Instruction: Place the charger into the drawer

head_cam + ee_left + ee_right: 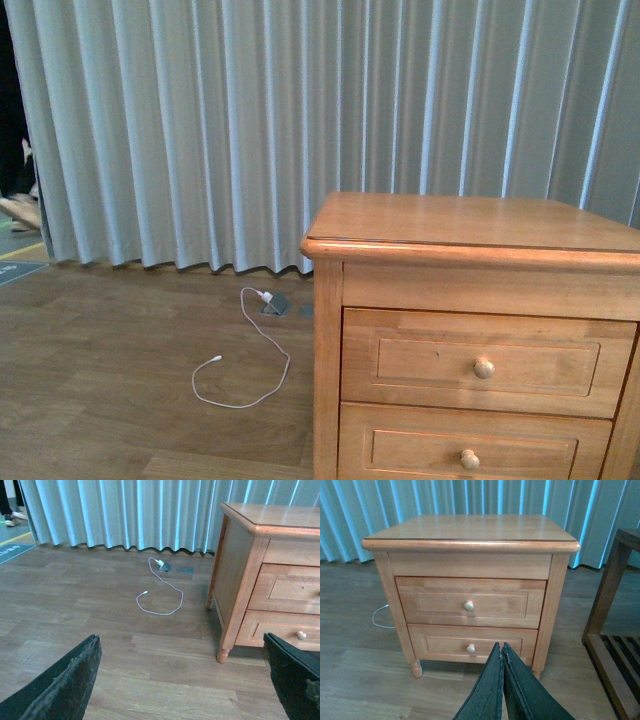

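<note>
Wooden nightstand (470,535) stood before grey curtains (300,120), upper drawer (470,602) shut (knob facing out), charger plugged into the floor outlet, long white cable (250,350) looped on the floor, left gripper (185,680) spread wide, right gripper (501,680) pressed closed, empty.

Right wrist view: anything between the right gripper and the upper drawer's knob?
Nothing sits between the shut right gripper and the upper drawer knob; just open air.
</note>
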Controlling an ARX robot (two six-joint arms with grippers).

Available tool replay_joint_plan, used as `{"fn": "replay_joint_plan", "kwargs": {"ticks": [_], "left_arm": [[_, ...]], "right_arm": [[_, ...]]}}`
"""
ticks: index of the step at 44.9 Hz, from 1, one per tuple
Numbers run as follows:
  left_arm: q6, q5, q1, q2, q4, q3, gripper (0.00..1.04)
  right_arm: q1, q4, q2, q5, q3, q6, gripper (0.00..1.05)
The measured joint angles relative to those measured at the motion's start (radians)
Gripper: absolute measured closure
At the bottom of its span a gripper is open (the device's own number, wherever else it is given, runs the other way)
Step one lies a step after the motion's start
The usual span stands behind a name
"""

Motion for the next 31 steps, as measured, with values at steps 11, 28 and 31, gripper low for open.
{"fn": "replay_joint_plan", "kwargs": {"ticks": [11, 28, 31], "left_arm": [[0.000, 0.000, 0.000, 0.000, 0.000, 0.000, 0.06], [0.000, 0.000, 0.000, 0.000, 0.000, 0.000, 0.06], [0.000, 0.000, 0.000, 0.000, 0.000, 0.000, 0.06]], "right_arm": [[0.000, -0.174, -0.197, -0.001, -0.036, -0.002, 1.03], [0.001, -0.180, -0.219, -0.001, -0.036, -0.002, 1.03], [0.001, -0.180, -0.219, -0.001, -0.036, -0.002, 0.98]]}}
